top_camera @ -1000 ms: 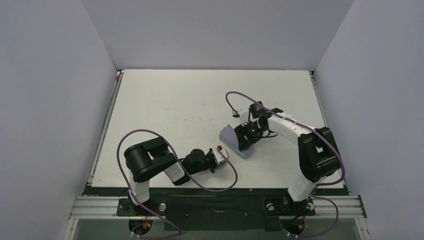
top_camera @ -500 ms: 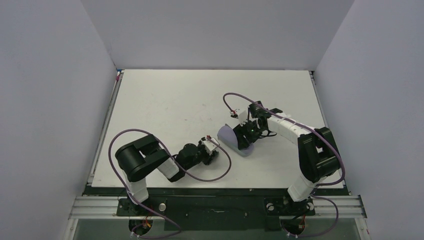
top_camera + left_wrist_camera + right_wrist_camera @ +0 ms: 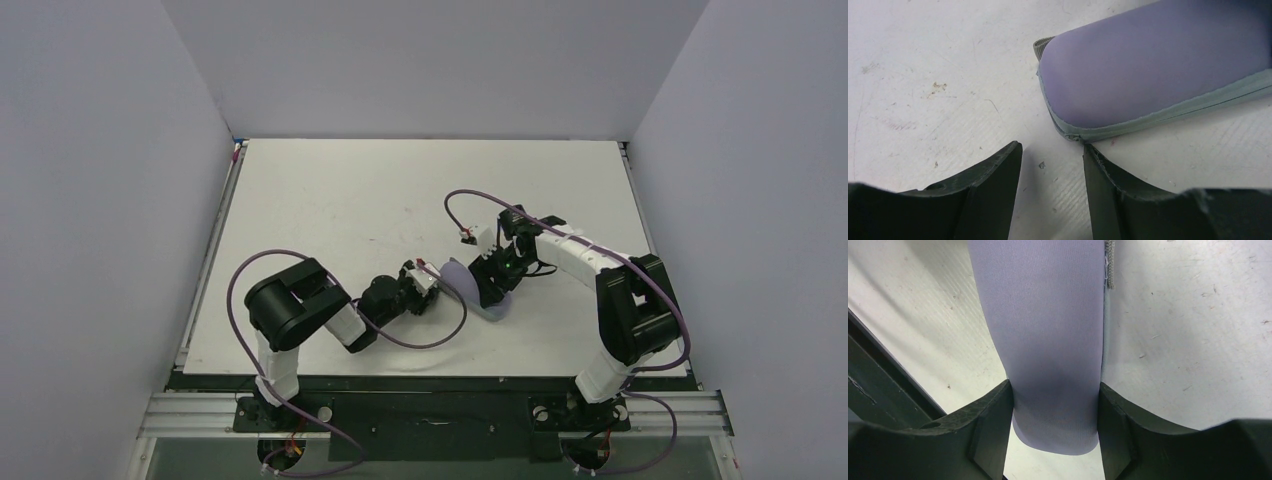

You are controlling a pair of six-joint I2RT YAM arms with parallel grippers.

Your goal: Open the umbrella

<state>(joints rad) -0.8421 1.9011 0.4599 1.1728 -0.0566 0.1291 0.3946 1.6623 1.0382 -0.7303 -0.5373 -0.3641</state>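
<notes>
Early stage: umbrella unseen, nothing opened yet.
Right gripper (image 3: 1055, 390) jaws pinch a flat lilac oval fabric pouch (image 3: 1148, 65); left gripper (image 3: 1051, 150) jaws spread just beside it.

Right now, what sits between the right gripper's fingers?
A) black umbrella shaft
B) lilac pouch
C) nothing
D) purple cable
B: in the right wrist view, the right gripper has a finger pressed against each side of the lilac pouch.
</notes>
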